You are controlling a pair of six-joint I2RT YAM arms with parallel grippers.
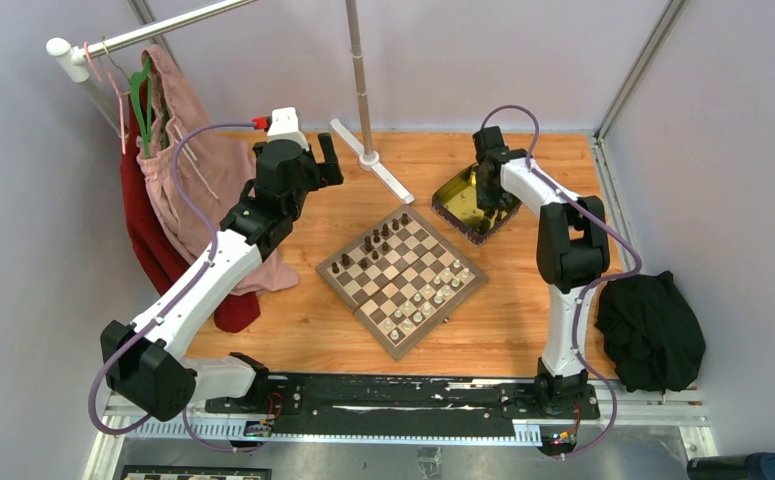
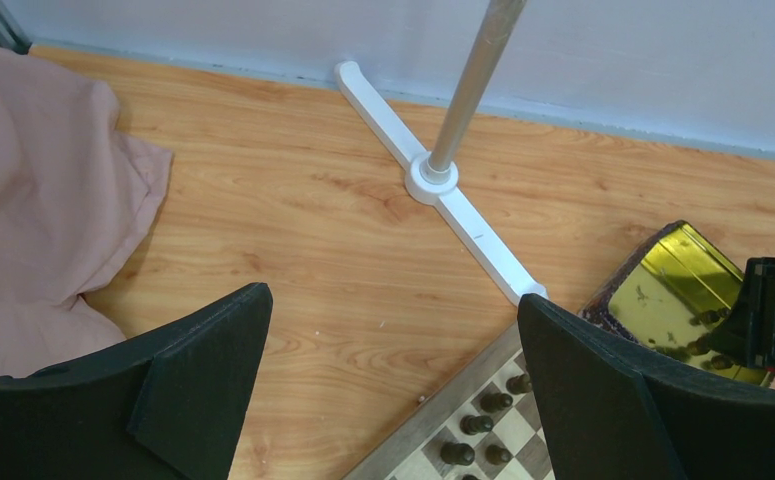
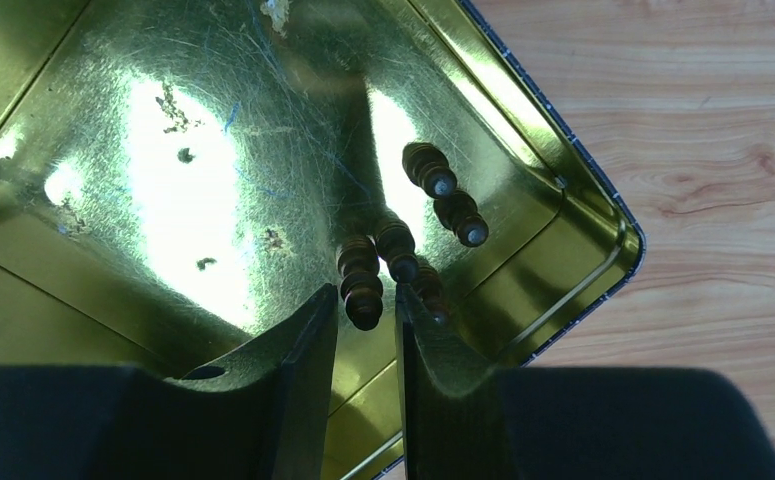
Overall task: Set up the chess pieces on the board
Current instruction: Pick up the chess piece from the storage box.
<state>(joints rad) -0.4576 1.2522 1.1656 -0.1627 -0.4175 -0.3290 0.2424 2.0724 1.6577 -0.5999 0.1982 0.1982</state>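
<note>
The board lies angled at the table's middle, with dark chess pieces on its far-left side and pale chess pieces on its near-right side. My left gripper hangs open and empty above bare table beyond the board's far corner; its view shows the board edge and dark pieces. My right gripper reaches into the yellow-gold tin. In the right wrist view its jaws stand narrowly apart around the end of a lying dark piece. Several more dark pieces lie beside it.
A white bar-shaped stand base with a metal pole stands behind the board. Pink and red clothes hang on a rail at the left and drape onto the table. A black cloth lies at the right edge.
</note>
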